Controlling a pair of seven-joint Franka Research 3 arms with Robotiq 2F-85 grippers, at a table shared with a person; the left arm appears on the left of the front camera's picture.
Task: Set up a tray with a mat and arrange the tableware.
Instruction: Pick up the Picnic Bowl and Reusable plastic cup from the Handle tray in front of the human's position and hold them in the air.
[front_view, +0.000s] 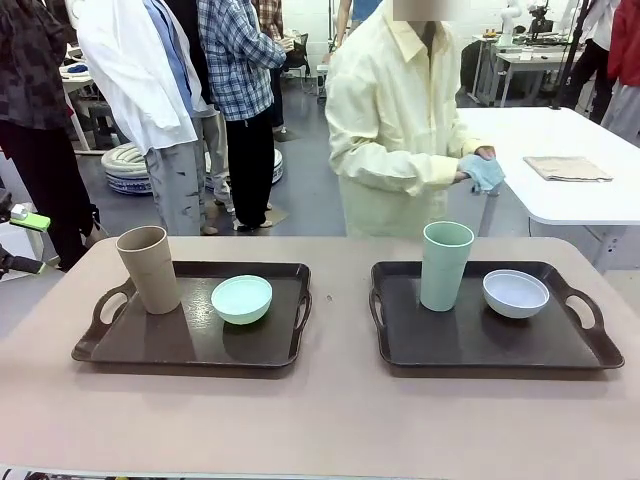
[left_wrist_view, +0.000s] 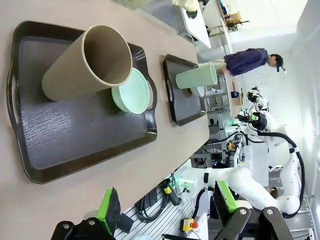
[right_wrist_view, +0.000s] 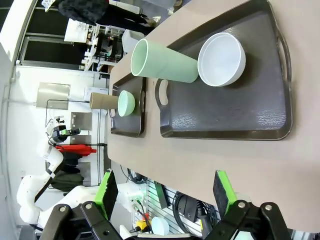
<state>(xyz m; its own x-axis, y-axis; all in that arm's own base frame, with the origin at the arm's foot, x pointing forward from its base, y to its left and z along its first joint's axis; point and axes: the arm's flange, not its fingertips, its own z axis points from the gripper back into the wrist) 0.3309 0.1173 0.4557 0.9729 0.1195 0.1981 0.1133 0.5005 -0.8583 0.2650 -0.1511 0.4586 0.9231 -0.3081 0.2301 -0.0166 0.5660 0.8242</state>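
2 dark brown plastic trays with handles sit side by side on the tan worktop (front_view: 330, 420). The left tray (front_view: 190, 345) holds the tall tan-brown cup (front_view: 148, 268) and the small mint green bowl (front_view: 241, 298). The right tray (front_view: 480, 345) holds the tall pale green cup (front_view: 445, 265) and the small greyish white bowl (front_view: 515, 293). So each tray has 1 cup and 1 bowl, but I see no mat under them, so the mat part looks not done. A folded beige cloth (front_view: 568, 168) on the white worktop (front_view: 520, 140) behind may be a mat, but it is too far off to be sure. The left gripper (left_wrist_view: 167, 202) and the right gripper (right_wrist_view: 165, 192) both hang wide open, holding nothing, back from the trays on the robot's side. Each tray has a raised rim, so things must go up and over it. Bare worktop lies between the 2 trays and along the near edge, which leaves room to move.
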